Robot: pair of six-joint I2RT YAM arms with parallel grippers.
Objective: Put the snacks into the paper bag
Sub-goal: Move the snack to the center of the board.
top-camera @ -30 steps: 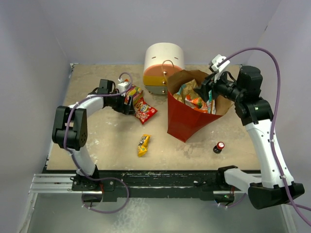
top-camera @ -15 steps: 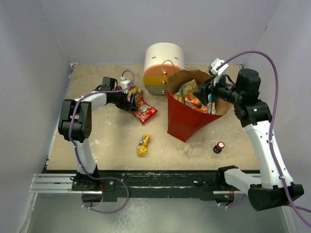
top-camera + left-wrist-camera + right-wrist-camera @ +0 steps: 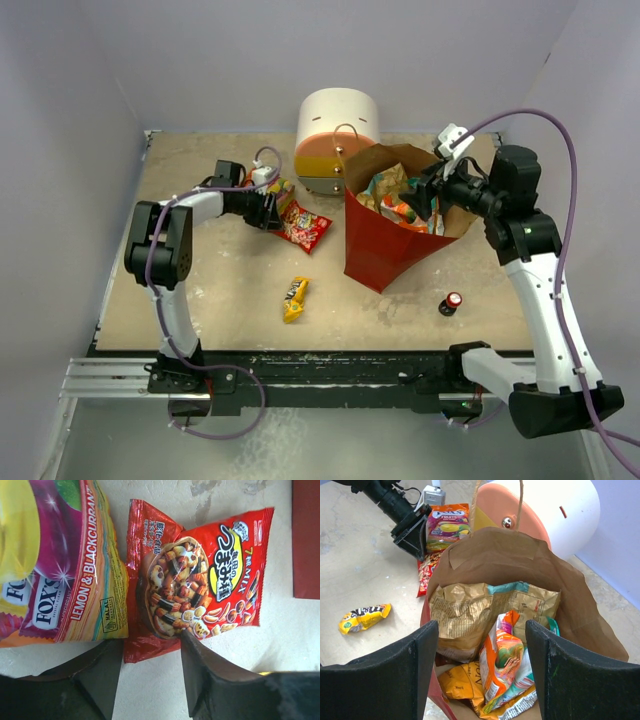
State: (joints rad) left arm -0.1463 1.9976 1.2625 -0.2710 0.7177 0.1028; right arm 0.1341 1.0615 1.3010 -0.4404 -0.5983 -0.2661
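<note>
The paper bag stands right of centre, brown inside, holding a tan chip bag, an orange packet and other snacks. My right gripper hovers open and empty over its mouth, also shown in the right wrist view. My left gripper is low on the table, open, with its jaws either side of the near edge of a red cracker packet, its right jaw touching it. A Fox's candy bag lies beside that packet. A yellow bar lies nearer the front.
A round white-orange-yellow drawer unit stands just behind the bag. A tiny red-capped bottle stands at the front right. Grey walls close the table on three sides.
My left gripper has reached further right along the table to the red packet, which has shifted slightly right. My right gripper has dipped a little above the bag.
</note>
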